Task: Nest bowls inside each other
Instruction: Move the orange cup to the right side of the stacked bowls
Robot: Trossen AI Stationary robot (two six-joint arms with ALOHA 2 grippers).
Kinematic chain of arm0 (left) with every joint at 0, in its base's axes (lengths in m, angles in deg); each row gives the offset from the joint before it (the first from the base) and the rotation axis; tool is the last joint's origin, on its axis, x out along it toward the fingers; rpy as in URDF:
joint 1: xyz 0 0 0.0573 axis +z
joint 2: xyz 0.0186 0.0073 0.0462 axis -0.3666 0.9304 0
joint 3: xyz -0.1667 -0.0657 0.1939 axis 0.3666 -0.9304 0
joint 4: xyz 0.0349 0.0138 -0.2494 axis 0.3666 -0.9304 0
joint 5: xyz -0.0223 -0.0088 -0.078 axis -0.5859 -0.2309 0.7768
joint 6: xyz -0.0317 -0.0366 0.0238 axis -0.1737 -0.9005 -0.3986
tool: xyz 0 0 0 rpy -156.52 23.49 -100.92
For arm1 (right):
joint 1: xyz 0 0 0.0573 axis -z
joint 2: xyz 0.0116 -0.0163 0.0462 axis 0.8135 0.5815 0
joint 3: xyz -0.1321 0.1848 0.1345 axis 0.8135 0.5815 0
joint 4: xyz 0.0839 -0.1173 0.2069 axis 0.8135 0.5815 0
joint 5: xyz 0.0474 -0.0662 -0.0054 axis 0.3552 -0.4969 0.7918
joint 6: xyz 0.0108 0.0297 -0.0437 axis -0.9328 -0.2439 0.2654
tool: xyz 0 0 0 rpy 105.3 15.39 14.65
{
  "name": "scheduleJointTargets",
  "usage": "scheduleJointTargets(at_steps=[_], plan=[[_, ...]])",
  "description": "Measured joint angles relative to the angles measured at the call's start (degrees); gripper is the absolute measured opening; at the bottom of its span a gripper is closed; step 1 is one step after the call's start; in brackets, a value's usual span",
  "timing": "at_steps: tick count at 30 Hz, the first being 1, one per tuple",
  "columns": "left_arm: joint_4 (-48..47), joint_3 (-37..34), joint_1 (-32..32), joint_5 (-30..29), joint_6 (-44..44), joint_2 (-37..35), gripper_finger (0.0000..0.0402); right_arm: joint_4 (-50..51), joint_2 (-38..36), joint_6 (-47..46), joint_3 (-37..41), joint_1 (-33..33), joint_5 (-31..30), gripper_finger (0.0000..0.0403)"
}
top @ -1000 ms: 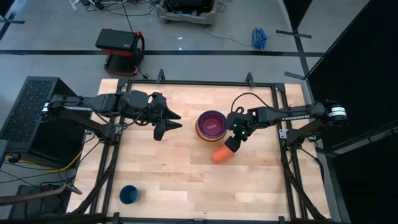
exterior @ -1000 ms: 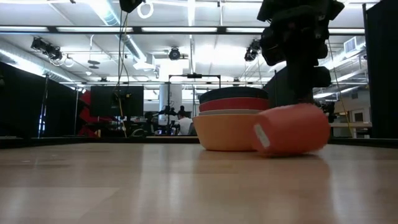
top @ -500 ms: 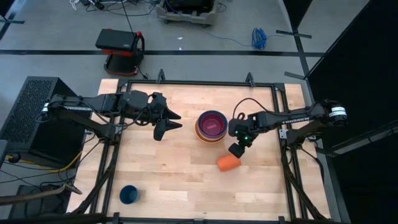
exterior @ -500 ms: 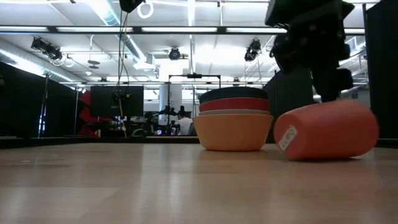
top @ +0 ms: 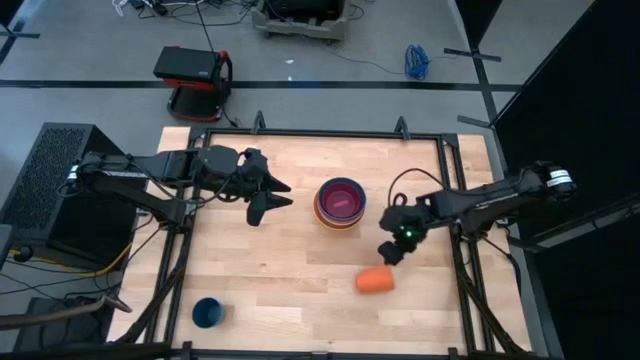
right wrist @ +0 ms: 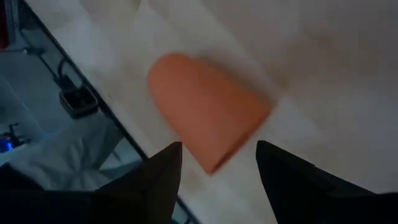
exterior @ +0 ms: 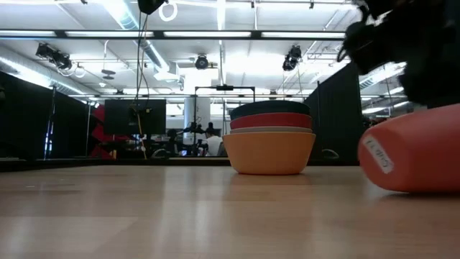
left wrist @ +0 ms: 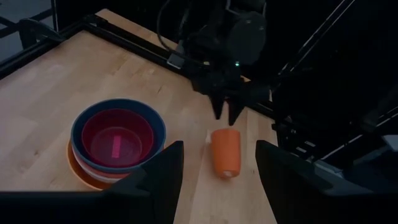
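Observation:
The bowls [top: 340, 203] stand nested in one stack at the table's middle: the orange one at the bottom rests on the wood, then white, red-orange and teal-blue [exterior: 269, 109], with the magenta one [left wrist: 118, 137] innermost. A small orange cup [top: 374, 280] lies on its side to the stack's near right. My right gripper [top: 392, 250] is open and slants down just beyond the cup's far side. My left gripper [top: 272, 197] hovers open and empty to the left of the stack. My right gripper's fingertips [left wrist: 219, 114] come down from the far side, right at the far end of the lying orange cup [left wrist: 224, 134]. I cannot tell whether they touch it. The cup lies flat on the table.
A small dark blue cup [top: 208, 312] stands near the table's near left corner. A black frame rail [top: 455, 250] runs along the table's right edge, close behind my right gripper. Bare wood lies between the stack and the blue cup.
The orange cup has moved over the table from beside the stack toward the near right, still lying on its side. My right gripper has gone the same way, toward the near and right edges, sinking a little and rolling.

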Motion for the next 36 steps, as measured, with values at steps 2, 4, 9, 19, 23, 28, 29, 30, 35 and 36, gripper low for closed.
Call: scheduleJointTargets(at_steps=[2,4,9,19,23,28,29,30,35,36], plan=[[0.0,0.0,0.0,0.0,0.03,0.0,0.0188,-2.13,-1.18,-3.46,1.21,-2.24,-0.22,0.0198],[0.0,0.0,0.0,0.0,0.06,0.0,0.0188,-4.26,-2.37,-6.92,2.42,-4.48,-0.44,0.0197],[-0.01,0.0,0.0,-0.01,0.14,0.0,0.0188,-9.58,-5.33,-15.57,5.45,-10.09,-1.0,0.0195],[0.05,0.0,-0.02,-0.03,0.19,0.0,0.0188,-20.37,-5.97,-27.25,10.21,-17.56,-5.91,0.0188],[0.05,0.0,0.0,-0.01,0.02,0.0,0.0188,-20.73,-5.87,-31.44,11.7,-21.28,-6.03,0.0185],[0.05,0.0,-0.01,-0.02,-0.02,0.0,0.0188,-26.29,-3.39,-34.52,12.12,-23.98,-7.97,0.0183],[0.05,0.0,-0.01,-0.02,-0.03,0.0,0.0188,-27.41,-2.89,-35.14,12.2,-24.52,-8.36,0.0183],[0.05,0.0,-0.01,-0.02,-0.04,0.0,0.0188,-28.54,-2.39,-35.75,12.29,-25.05,-8.75,0.0183],[0.05,0.0,-0.01,-0.03,-0.1,0.0,0.0188,-34.18,0.13,-38.84,12.7,-27.72,-10.71,0.0181],[0.05,0.0,-0.02,-0.03,-0.11,0.0,0.0188,-35.31,0.63,-39.46,12.78,-28.25,-11.1,0.018]])
